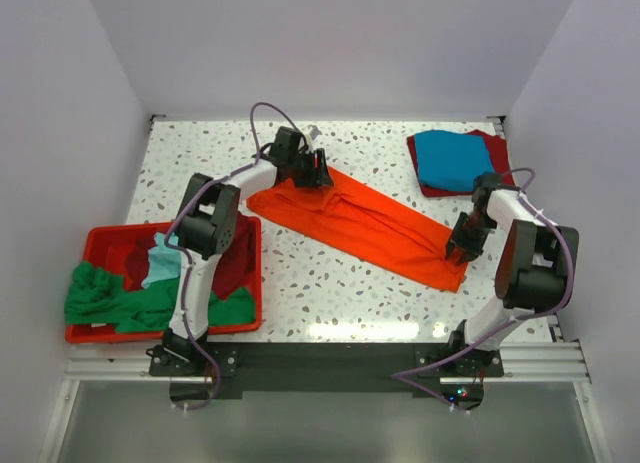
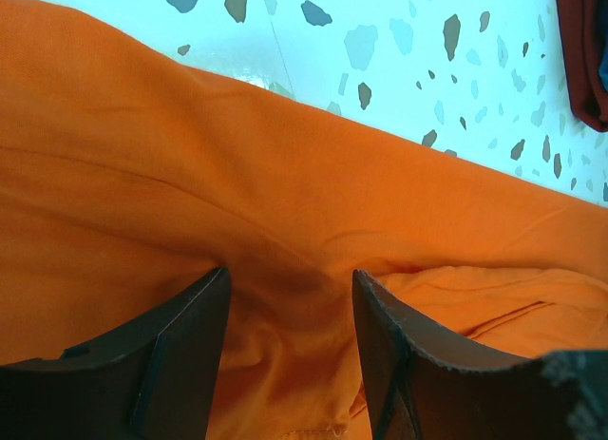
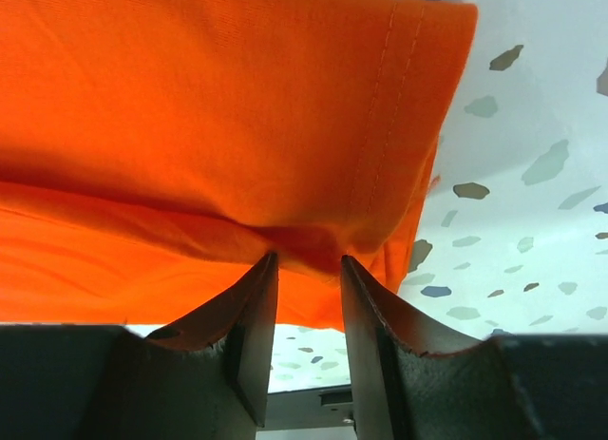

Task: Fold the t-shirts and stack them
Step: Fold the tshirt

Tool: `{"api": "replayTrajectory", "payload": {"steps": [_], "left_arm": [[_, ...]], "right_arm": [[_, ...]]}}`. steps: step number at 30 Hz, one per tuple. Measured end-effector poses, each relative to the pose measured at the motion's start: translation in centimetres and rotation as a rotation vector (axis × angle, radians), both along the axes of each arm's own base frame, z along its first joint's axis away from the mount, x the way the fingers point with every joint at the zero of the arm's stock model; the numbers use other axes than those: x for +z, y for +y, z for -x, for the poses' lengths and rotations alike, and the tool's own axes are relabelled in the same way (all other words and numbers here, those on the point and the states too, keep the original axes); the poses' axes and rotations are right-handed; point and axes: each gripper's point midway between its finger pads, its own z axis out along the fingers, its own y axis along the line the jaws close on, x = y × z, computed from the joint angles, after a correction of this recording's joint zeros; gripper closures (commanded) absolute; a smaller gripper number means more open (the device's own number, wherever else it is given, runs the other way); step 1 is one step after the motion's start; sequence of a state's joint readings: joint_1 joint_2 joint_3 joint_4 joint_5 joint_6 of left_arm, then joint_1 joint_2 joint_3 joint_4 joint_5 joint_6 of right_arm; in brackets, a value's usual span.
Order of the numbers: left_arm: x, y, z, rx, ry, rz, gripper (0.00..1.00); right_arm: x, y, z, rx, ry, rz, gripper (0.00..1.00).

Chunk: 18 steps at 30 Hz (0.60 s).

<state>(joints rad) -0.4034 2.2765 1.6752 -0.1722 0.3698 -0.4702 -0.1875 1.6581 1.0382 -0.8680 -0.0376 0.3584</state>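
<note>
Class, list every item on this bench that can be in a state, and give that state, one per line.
orange t-shirt: spread in a long band, partly folded
blue t-shirt: folded, stacked on dark red t-shirt
green t-shirt: crumpled, spilling over red bin
light teal t-shirt: crumpled in bin
left gripper: astride orange fold, grip unclear
right gripper: closing on orange end

At far right, the folded blue cloth t-shirt (image 1: 452,158) hides most of the dark red cloth t-shirt (image 1: 415,163) beneath, only edges showing.
</note>
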Motion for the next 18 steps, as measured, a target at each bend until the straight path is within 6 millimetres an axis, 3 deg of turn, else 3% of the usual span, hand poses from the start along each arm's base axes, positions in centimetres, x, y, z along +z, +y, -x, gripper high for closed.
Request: {"api": "replayTrajectory", "payload": {"steps": [6,13,14,18], "left_arm": [[0.0,0.0,0.0,0.000,0.000,0.000,0.41],[-0.1,0.0,0.0,0.000,-0.002,0.001,0.41],[-0.1,0.0,0.0,0.000,-0.002,0.001,0.41],[-0.1,0.0,0.0,0.000,-0.003,0.002,0.41]], "right_arm": [[-1.1,0.4,0.2,0.022,0.035,-0.002,0.71],[-1.5,0.8,0.5,0.043,0.050,-0.005,0.92],[-1.5,0.8,0.5,0.047,0.051,-0.005,0.99],[-1.6,0.6,0.8,0.060,0.062,0.004,1.00]]}}
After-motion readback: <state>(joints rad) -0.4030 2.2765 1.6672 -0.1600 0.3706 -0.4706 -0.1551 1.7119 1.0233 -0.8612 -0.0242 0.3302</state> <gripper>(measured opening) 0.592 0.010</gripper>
